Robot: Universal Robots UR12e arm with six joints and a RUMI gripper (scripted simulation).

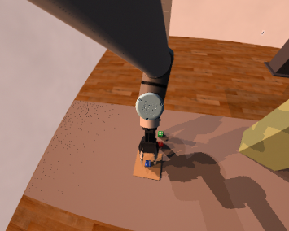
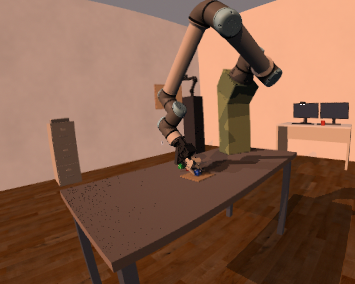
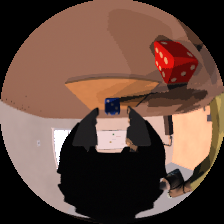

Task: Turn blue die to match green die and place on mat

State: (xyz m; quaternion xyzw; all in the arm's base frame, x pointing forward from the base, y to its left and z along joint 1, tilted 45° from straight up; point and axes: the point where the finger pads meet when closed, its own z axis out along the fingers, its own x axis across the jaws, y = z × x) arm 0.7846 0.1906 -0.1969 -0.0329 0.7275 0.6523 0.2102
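Resting on the tan mat (image 3: 90,90), small rigid blue die (image 3: 112,105) lies between parted, empty claw (image 3: 112,120) fingers; likely light, best gripped across flat opposite faces.

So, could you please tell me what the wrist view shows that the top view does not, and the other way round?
Only the wrist view shows the white pips on the red die and the gap on either side of the blue die, which sits between the opened jaws without being gripped.

Only the top view shows the green die beyond the mat, the arm's wrist joint overhead, and the wooden floor around the table.

Both show the blue die on the tan mat, with the red die beside the mat on the table.
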